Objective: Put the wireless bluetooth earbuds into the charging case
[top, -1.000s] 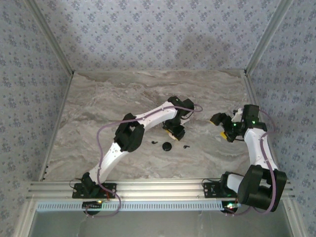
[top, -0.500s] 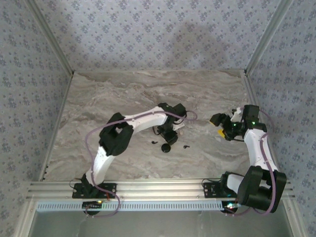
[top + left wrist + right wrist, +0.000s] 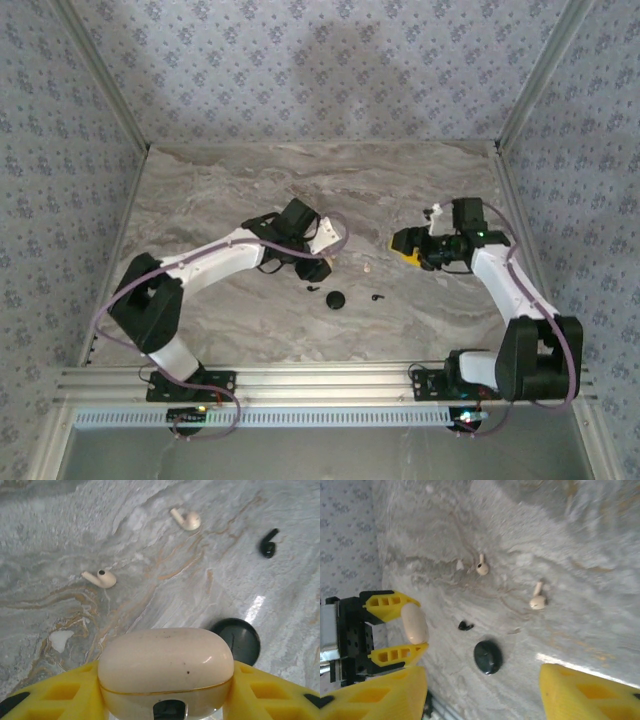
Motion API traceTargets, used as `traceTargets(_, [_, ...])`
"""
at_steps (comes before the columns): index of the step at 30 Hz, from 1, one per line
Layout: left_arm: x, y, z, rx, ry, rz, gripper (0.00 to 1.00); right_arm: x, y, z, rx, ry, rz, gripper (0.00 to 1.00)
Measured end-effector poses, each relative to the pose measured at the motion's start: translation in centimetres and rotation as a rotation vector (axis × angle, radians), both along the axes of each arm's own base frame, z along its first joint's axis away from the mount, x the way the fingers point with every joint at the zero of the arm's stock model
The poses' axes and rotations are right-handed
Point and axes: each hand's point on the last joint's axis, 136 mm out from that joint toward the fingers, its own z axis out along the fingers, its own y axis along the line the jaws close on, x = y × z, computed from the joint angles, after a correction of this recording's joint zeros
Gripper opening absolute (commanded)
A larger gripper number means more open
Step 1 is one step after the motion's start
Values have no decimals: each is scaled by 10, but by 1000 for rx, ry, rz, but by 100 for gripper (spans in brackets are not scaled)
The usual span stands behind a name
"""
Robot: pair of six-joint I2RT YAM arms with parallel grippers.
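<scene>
My left gripper (image 3: 318, 262) is shut on a cream charging case (image 3: 165, 655), which sits closed between the yellow fingers (image 3: 55, 695). Two cream earbuds (image 3: 100, 578) (image 3: 187, 520) lie on the marble beyond it. Two tiny black earbuds (image 3: 313, 290) (image 3: 377, 297) lie either side of a round black puck (image 3: 337, 299); one black earbud (image 3: 269, 543) appears in the left wrist view. My right gripper (image 3: 402, 245) hovers open to the right, with nothing between its fingers, looking at the puck (image 3: 488, 656) and the held case (image 3: 415, 623).
The marble table (image 3: 200, 200) is walled by patterned panels on three sides. An aluminium rail (image 3: 320, 378) runs along the near edge by the arm bases. A cream earbud (image 3: 366, 268) lies between the two grippers.
The left arm has swung its elbow far left and its gripper has drawn left and back from the puck. The right gripper has moved left toward the middle.
</scene>
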Motion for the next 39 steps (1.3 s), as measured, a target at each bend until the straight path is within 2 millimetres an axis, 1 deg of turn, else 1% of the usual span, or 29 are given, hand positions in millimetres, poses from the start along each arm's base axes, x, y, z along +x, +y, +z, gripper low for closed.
traceTargets(4, [-10, -5, 11, -54, -58, -109, 48, 0, 23, 1, 27, -3, 102, 51])
traceTargets(7, [-14, -10, 16, -83, -84, -173, 48, -5, 44, 7, 44, -25, 190, 51])
traceTargets(9, [-16, -13, 19, -99, -94, -202, 48, -8, 58, 11, 54, -39, 244, 52])
traceTargets(12, [-18, -17, 21, -118, -104, -236, 48, -14, 80, 14, 68, -56, 322, 57])
traceTargets(16, [-19, -20, 25, -136, -117, -259, 48, -22, 98, 16, 80, -63, 387, 59])
traceTargets(19, [-19, -21, 27, -144, -125, -266, 48, -24, 104, 17, 82, -68, 411, 59])
traceTargets(29, [-20, -22, 35, -162, -141, -273, 48, -30, 126, 11, 85, -61, 486, 58])
traceTargets(36, [-20, -22, 35, -164, -143, -272, 47, -35, 134, 16, 113, -82, 529, 51])
traceTargets(39, [-19, -23, 36, -168, -146, -270, 47, -36, 135, 16, 115, -83, 535, 50])
